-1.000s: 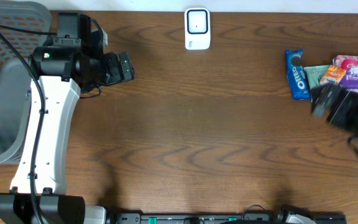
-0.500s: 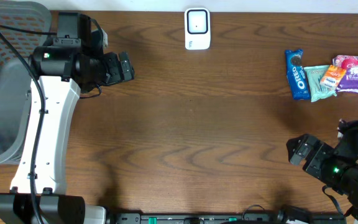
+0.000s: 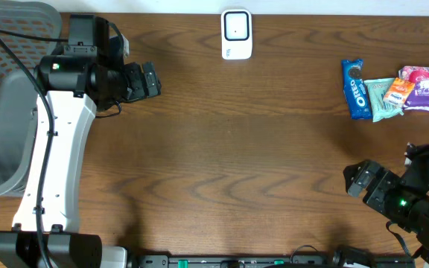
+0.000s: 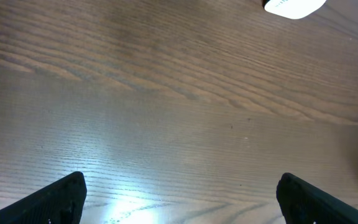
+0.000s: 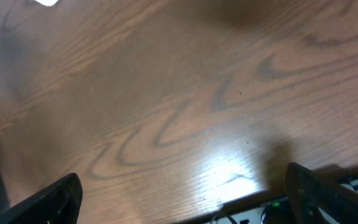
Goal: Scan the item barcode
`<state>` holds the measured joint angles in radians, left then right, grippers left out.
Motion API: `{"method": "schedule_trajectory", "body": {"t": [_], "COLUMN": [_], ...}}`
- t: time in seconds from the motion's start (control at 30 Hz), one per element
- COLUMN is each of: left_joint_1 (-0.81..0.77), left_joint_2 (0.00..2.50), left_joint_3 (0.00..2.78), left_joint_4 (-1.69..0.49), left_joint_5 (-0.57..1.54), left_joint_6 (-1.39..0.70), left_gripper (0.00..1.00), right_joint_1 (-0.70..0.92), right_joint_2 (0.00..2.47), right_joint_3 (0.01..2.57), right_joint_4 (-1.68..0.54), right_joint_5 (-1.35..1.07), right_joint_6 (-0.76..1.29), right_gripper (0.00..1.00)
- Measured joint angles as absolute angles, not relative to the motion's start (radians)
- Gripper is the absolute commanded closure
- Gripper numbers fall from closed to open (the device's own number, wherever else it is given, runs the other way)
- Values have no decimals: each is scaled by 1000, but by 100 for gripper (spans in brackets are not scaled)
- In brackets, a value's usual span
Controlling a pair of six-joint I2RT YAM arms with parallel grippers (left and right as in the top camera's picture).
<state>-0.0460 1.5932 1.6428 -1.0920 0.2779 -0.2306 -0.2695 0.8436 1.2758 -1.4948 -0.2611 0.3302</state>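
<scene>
The items lie in a small pile at the table's far right: a blue Oreo pack [image 3: 355,88], a green packet [image 3: 382,98], a small orange packet [image 3: 398,90] and a pink-purple packet [image 3: 427,88]. A white barcode scanner [image 3: 237,34] stands at the back middle; its edge shows in the left wrist view as the scanner [image 4: 294,6]. My left gripper [image 3: 152,80] [image 4: 182,199] hangs open over bare wood at the back left. My right gripper [image 3: 357,181] [image 5: 185,199] is open near the front right edge, well short of the pile. Neither holds anything.
A grey plastic basket [image 3: 6,97] stands beyond the table's left edge. The left arm's white link [image 3: 54,164] runs along the left side. Cables and a dark rail [image 3: 259,260] lie along the front edge, which also shows in the right wrist view.
My right arm swung away from the snack pile toward the front right edge, then held still. The left arm has not moved.
</scene>
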Motion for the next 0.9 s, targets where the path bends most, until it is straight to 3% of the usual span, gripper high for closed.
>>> {"method": "schedule_trajectory", "body": {"t": [0.23, 0.43, 0.63, 0.9], "left_joint_1": [-46, -46, -46, -46], "left_joint_2": [1593, 1593, 1593, 1593], "left_joint_3": [1643, 1643, 1643, 1643], "left_joint_4": [-1092, -1092, -1092, -1092], "left_joint_5": [278, 277, 278, 278], "left_joint_6": [-231, -231, -231, -231], "left_gripper": [2, 2, 2, 2], "right_joint_1": [-252, -169, -76, -57], "right_joint_2": [842, 796, 630, 402], "right_joint_3": [1170, 962, 738, 483], "right_joint_4": [-1380, -1103, -797, -564], "right_joint_5": [-252, -275, -371, -403], "right_joint_6": [316, 257, 147, 109], "right_gripper": [1, 1, 1, 1]}}
